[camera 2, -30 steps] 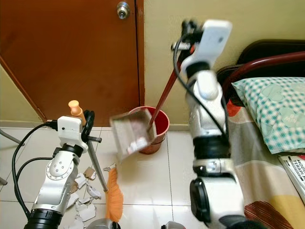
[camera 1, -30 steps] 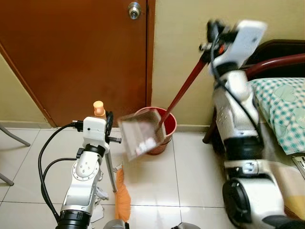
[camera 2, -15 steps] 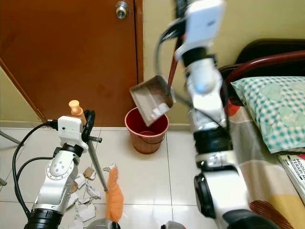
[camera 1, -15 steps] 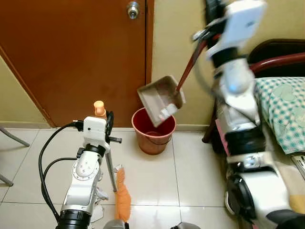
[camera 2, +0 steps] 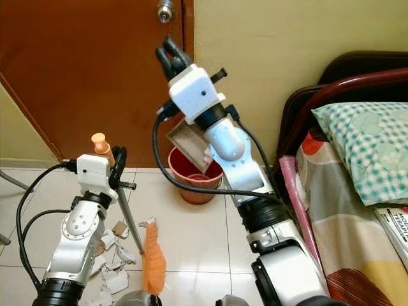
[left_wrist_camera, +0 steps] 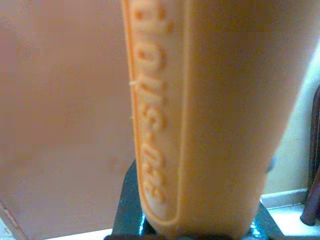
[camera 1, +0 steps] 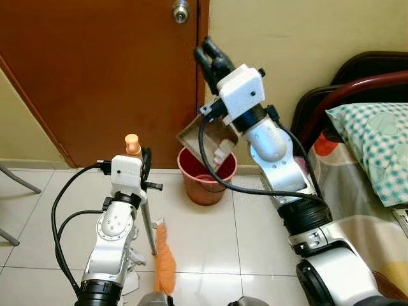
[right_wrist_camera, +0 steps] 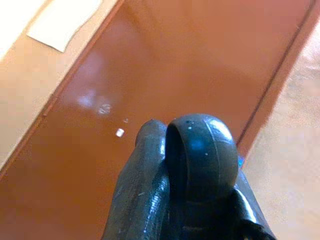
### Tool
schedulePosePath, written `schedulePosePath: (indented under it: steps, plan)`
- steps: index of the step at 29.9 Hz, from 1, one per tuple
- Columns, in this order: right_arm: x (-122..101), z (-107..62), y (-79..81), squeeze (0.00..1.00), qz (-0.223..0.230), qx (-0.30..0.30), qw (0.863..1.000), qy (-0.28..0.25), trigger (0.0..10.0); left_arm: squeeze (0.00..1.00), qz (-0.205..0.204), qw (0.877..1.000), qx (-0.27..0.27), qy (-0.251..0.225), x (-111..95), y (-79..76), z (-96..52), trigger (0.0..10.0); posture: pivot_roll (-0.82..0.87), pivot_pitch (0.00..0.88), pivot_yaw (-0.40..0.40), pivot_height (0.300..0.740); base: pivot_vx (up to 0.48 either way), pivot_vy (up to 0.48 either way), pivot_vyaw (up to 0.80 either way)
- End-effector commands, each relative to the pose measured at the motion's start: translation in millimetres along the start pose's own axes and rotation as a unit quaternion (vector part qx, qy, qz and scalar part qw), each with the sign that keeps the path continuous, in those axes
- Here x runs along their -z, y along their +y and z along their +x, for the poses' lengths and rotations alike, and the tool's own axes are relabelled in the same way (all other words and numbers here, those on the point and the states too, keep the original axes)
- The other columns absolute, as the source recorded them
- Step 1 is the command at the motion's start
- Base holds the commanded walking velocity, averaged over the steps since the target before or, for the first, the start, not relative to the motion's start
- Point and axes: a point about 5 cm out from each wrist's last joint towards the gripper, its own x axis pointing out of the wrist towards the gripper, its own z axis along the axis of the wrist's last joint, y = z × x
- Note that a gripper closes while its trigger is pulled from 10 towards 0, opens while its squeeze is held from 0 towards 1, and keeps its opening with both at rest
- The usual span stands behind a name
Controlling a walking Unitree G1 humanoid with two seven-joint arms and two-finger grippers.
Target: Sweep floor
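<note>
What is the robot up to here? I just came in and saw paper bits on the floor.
It is sweeping up. The right gripper is empty, and a dustpan rests tilted in the red bucket by the door, with a scrap of paper at its lip. The left gripper is shut on the orange broom, standing its bristles on the tiles. Torn paper scraps lie on the floor beside the broom.

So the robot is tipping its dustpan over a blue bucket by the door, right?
Not quite: the bucket is red, not blue, as the left eye view shows. Also, the right gripper is empty: the dustpan rests tilted in the bucket, by the door.
</note>
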Motion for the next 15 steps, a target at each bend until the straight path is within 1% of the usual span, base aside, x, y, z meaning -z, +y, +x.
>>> schedulePosePath:
  steps: [1, 2, 3, 4, 5, 15]
  plan:
    - [-10, 3.4, 3.1, 0.0, -0.016, -0.021, 0.999, -0.032, 10.0, 0.0, -0.009, 1.0, 0.002, -0.008, -3, -2.7, 1.5, 10.0, -0.02, 0.0, -0.024, 0.74, 0.0, 0.0, 0.0]
    - [-8, 1.2, 9.6, 0.0, -0.014, -0.045, 0.998, -0.03, 10.0, 0.0, -0.009, 1.0, 0.002, -0.008, -3, -2.9, 1.5, 10.0, -0.02, 0.0, -0.024, 0.74, 0.0, 0.0, 0.0]
    - [-8, 1.2, 9.6, 0.0, -0.014, -0.045, 0.998, -0.03, 10.0, 0.0, -0.009, 1.0, 0.002, -0.008, -3, -2.9, 1.5, 10.0, -0.02, 0.0, -0.024, 0.74, 0.0, 0.0, 0.0]
    - [-3, -4.6, 21.6, 0.0, -0.006, -0.091, 0.996, -0.022, 10.0, 0.0, -0.01, 1.0, 0.003, -0.008, -2, -3.8, 1.7, 10.0, -0.03, 0.0, -0.027, 0.74, 0.0, 0.0, 0.0]
    - [-1, -7.5, 25.6, 0.0, -0.009, -0.105, 0.994, -0.02, 10.0, 0.0, -0.011, 1.0, 0.004, -0.008, -2, -4.5, 1.9, 10.0, -0.03, 0.0, -0.027, 0.74, 0.0, 0.0, 0.0]
    - [10, -20.0, 38.0, 0.0, -0.009, -0.143, 0.99, 0.001, 10.0, 0.0, -0.013, 1.0, 0.006, -0.008, -2, -6.5, 2.4, 10.0, -0.03, 0.0, -0.029, 0.74, 0.0, 0.0, 0.0]
